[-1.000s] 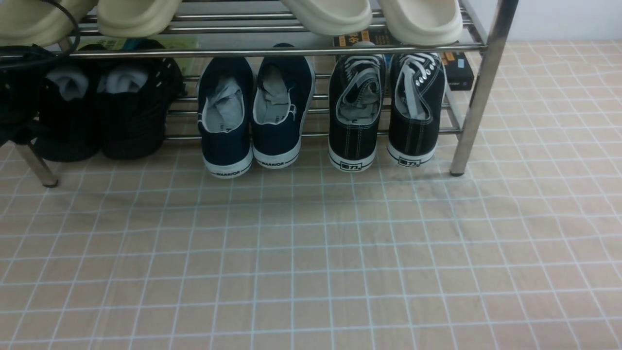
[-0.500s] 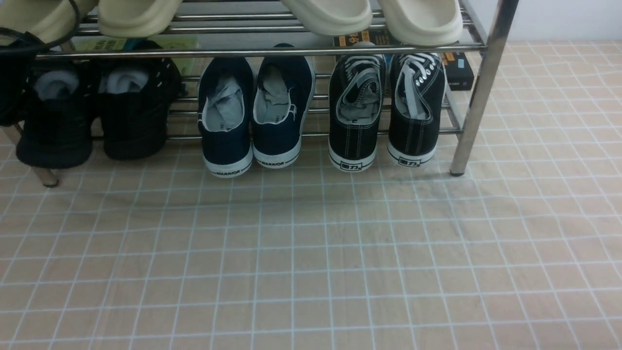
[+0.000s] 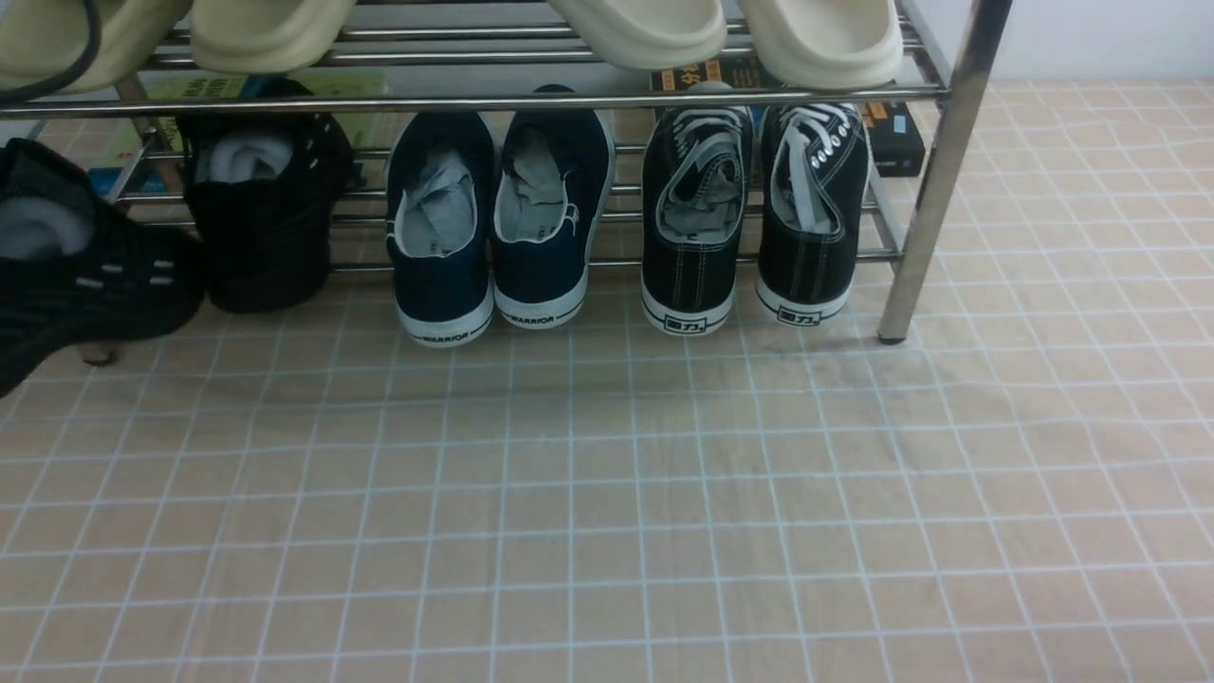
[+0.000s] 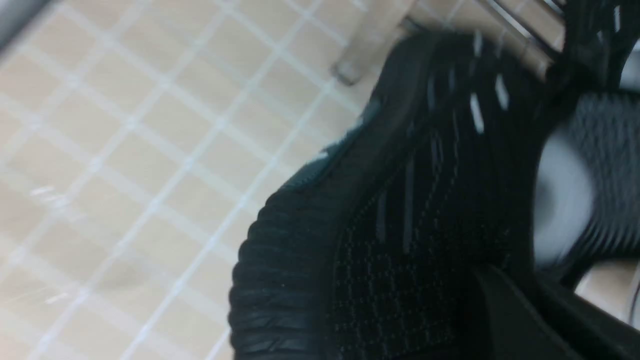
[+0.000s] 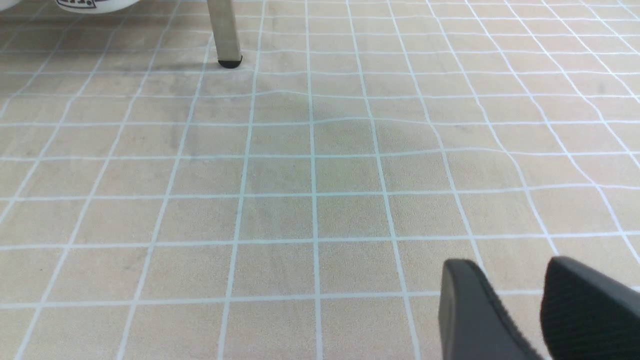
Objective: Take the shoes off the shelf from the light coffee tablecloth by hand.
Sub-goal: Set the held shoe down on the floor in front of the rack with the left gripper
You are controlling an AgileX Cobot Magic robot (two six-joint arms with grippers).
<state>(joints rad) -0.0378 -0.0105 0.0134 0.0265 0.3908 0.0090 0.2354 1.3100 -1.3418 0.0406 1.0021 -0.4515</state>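
Shoes [image 3: 266, 228] of the all-black knit pair were found apart. The lifted shoe [image 3: 95, 270] hung at the left edge of the front view, off the shelf [image 3: 934, 190] and in front of its left leg, above the light coffee tablecloth [image 3: 607, 493]. Contact with the cloth could not be confirmed. The left gripper [image 4: 540, 315] was clamped tight on it near the collar, as far as the blurred wrist view allowed. The second shoe [image 3: 270, 256] sat on the lower tier beside the navy pair [image 3: 493, 228]. The right gripper [image 5: 530, 320] stood idle over bare cloth, jaws slightly parted, holding nothing.

Recommendation for the step in hand: carry the shoe clear of the leg and front rail, level it, and set it sole-down on open cloth, leaving room for its mate. The knit collar was judged soft, so slippage was a risk.

Orientation: the lifted shoe's long axis slanted across the front view, rounded end toward the second shoe, opening upward; heel or toe undetermined. The second shoe pointed toe-in up the tier, heel toward the camera.
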